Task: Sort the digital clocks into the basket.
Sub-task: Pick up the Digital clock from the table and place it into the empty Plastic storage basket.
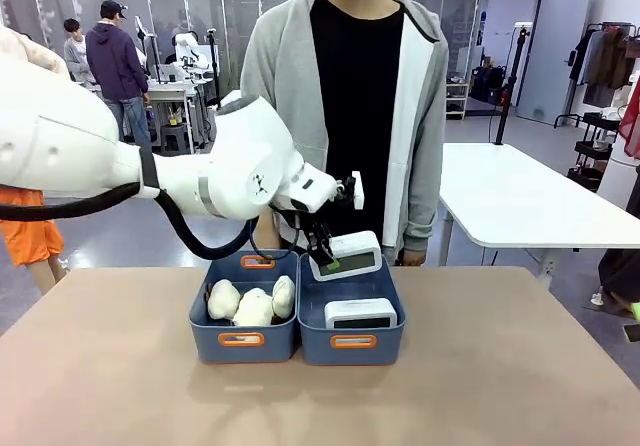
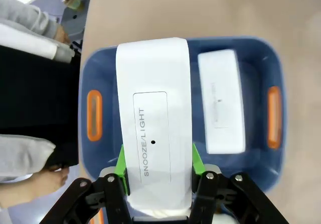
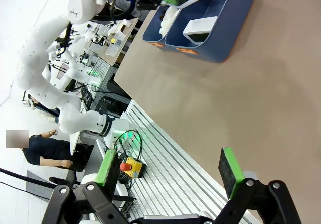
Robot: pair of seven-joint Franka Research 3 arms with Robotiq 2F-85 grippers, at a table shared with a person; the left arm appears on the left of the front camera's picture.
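Observation:
My left gripper [image 1: 322, 256] is shut on a white digital clock [image 1: 346, 255] and holds it in the air over the far half of the right-hand basket [image 1: 352, 341]. In the left wrist view the green pads [image 2: 120, 164] clamp the held clock [image 2: 154, 118] by its sides, its SNOOZE/LIGHT top facing the camera, above the basket [image 2: 98, 68]. A second white clock [image 1: 360, 313] lies inside that basket near its front, and it shows as the clock [image 2: 221, 101] beside the held one. My right gripper [image 3: 170, 171] is open and empty, far from the baskets, looking past the table edge.
The left-hand blue bin [image 1: 243, 338] holds cream-white plush toys [image 1: 252, 303]. A person in a grey hoodie [image 1: 350, 86] stands at the far edge right behind the bins. In the right wrist view both bins [image 3: 205, 23] sit far off on the tan table [image 3: 241, 103].

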